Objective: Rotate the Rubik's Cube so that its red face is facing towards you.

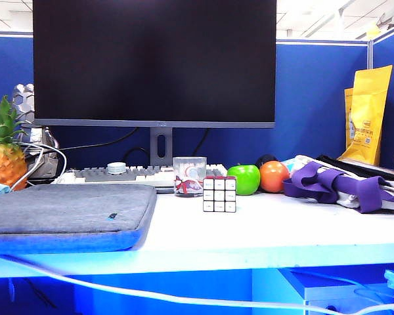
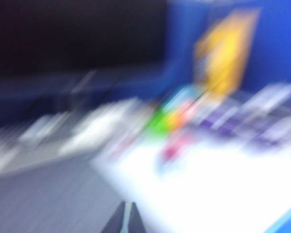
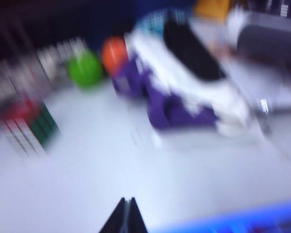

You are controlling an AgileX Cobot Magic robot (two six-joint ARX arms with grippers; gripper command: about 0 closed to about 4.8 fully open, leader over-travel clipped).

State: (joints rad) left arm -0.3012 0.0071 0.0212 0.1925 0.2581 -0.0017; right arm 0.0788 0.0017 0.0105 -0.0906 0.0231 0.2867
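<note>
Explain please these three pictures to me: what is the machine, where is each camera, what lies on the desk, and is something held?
It is a robot with two arms. The sharp picture comes from a camera facing the desk; no arm shows there. The two blurred ones come from cameras on the wrists. Each shows its gripper's dark tips: left gripper, right gripper, both shut, holding nothing. On the white desk stands the Rubik's Cube, white face toward the camera, with a glass, green apple, orange fruit, keyboard and monitor behind.

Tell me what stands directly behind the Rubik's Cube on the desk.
Behind the Rubik's Cube stands a clear glass, with a white keyboard behind it. The cube hides the glass's lower right corner.
</note>
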